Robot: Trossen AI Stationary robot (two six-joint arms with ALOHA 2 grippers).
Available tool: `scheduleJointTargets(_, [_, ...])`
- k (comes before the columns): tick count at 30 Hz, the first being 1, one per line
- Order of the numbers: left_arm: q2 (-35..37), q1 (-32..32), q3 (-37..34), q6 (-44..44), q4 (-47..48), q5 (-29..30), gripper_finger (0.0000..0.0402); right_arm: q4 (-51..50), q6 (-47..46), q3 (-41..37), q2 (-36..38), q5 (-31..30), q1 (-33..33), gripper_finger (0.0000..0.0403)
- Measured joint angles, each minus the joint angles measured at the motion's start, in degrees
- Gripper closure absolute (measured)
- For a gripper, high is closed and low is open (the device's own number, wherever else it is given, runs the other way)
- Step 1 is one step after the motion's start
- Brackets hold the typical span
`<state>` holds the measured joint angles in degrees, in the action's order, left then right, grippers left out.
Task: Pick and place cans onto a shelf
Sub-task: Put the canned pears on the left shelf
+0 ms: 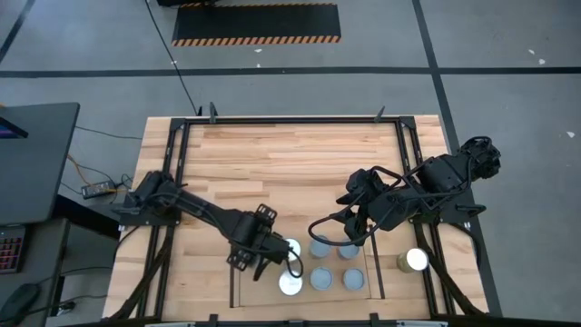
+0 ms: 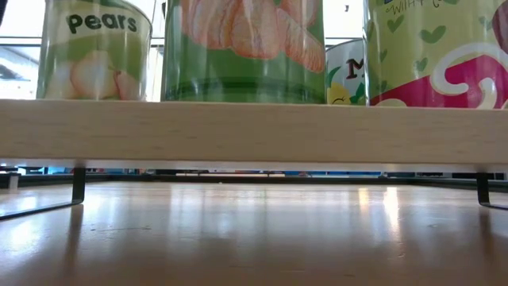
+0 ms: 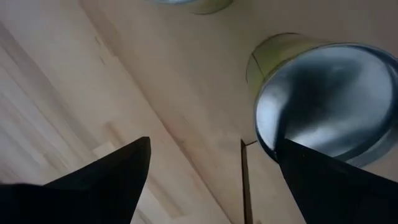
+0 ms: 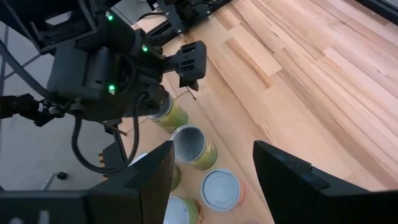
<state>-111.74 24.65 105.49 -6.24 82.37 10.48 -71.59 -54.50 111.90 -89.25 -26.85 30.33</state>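
Left pincer [image 1: 269, 265], spread, beside an olive-sided, grey-topped can [image 1: 290, 285] on the light-wood shelf [image 1: 272, 292]; right pincer [image 1: 350, 238] spread above it.

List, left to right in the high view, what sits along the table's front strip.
Left gripper → bright-topped can under it → grey-topped can → can below the right gripper → lone bright-topped can outside the shelf.

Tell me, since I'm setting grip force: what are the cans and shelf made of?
The cans look like metal: shiny grey lids, glossy printed paper-like labels. The shelf looks like pale, matte wood with visible grain, on thin black rods, probably metal.
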Motion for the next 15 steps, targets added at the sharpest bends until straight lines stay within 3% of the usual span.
scheduleJointTargets(15, [0.00,-2.41,0.00,-0.42,-3.86,0.04,0.0047,0.00,0.00,0.00,0.00,0.00,0.00,0.0176])
